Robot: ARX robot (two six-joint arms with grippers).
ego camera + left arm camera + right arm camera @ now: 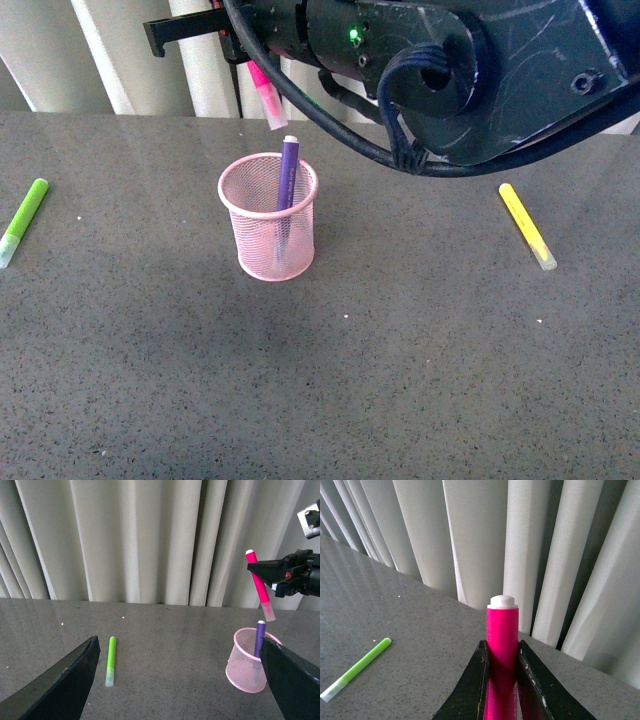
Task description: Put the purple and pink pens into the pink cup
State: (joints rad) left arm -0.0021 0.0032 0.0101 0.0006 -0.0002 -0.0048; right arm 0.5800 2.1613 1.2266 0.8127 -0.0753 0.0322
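My right gripper (502, 667) clamps the pink pen (266, 95) above the pink cup (268, 216), apparently just behind it; the purple pen (287, 190) stands inside. My left gripper (175, 672) is spread open.

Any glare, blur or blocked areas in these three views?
Front view: right arm housing fills the top, soft shadow beneath the pink cup. Left wrist view: sharp, open dark fingers block both lower corners. Right wrist view: pink pen close but crisp; tabletop reflects curtains.
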